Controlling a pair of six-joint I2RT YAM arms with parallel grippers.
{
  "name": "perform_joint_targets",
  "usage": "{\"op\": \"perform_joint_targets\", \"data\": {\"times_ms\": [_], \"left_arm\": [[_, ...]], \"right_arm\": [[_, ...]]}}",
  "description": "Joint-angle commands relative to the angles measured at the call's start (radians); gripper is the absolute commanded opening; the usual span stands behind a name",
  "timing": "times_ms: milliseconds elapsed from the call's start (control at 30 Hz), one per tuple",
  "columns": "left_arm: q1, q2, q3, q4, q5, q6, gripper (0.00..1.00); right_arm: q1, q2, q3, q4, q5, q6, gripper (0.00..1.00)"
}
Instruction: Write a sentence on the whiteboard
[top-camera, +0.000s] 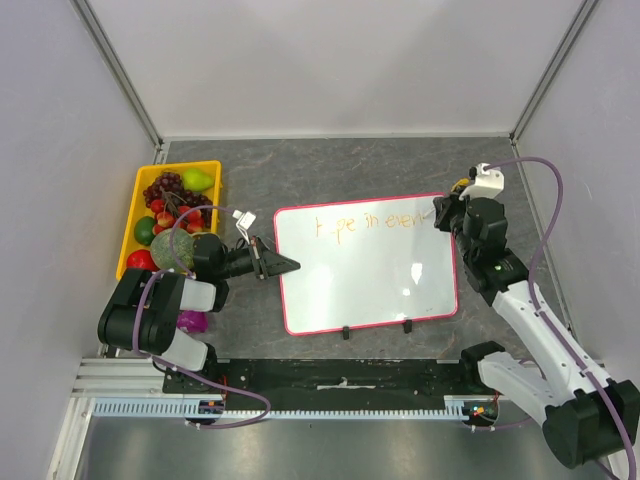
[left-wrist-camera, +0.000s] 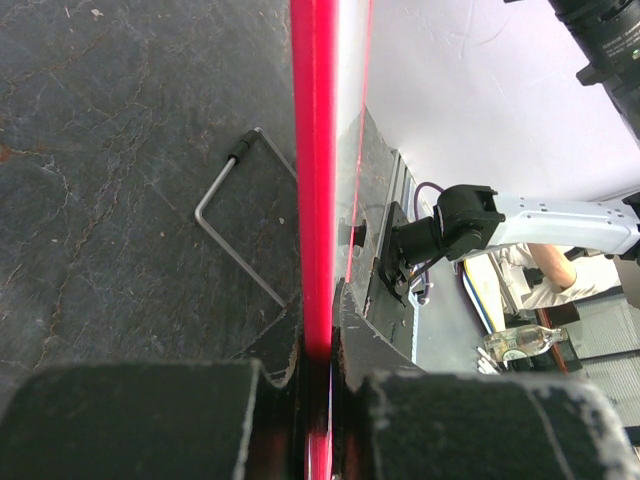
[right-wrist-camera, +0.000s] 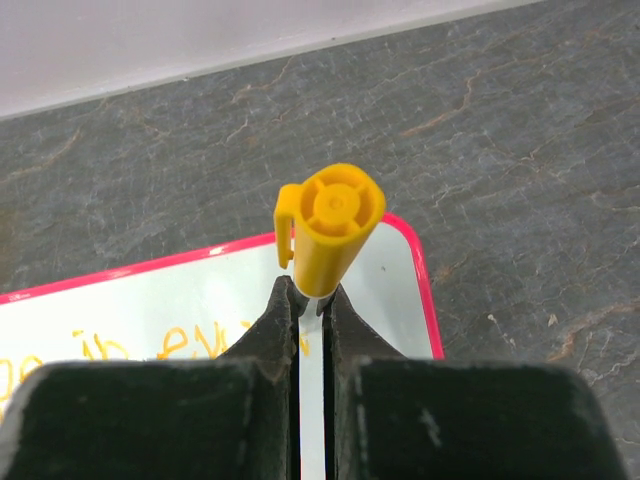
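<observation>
Your right gripper (right-wrist-camera: 310, 295) has its jaws pressed onto the barrel of a yellow plastic marker pen (right-wrist-camera: 330, 225), held so its capped back end faces the wrist camera and its tip points toward the board, out of sight. You cannot tell whether the tip touches the surface. That hold looks chosen so the nib meets the board squarely. Your left gripper (left-wrist-camera: 318, 350) is pinching the thin pink-red frame on the left edge of the large glossy white rectangular whiteboard (top-camera: 370, 285), most likely to brace it so it does not slide under the strokes. The board stands propped at a slant on the dark grey stone-look table (top-camera: 350, 165), between the two arms, with its two black feet on the near edge. The thin orange handwritten sentence (top-camera: 370, 224) runs along the far edge in a single line, and the pen sits at its right end, near the far right corner. No second line shows, so judge the writing as partway done. The yellow plastic fruit tray (top-camera: 135, 215) stands well clear, at the far left.
</observation>
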Motion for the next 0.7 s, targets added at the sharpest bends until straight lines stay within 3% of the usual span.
{"op": "perform_joint_targets", "data": {"times_ms": [0,667], "left_arm": [[-0.002,0.013,0.003,-0.043,-0.073,0.160,0.02],[-0.004,0.013,0.005,-0.045,-0.073,0.163,0.02]], "right_arm": [[-0.007,0.016,0.077,0.006,0.048,-0.008,0.00],[-0.013,0.028,0.002,0.000,0.005,-0.003,0.00]]}}
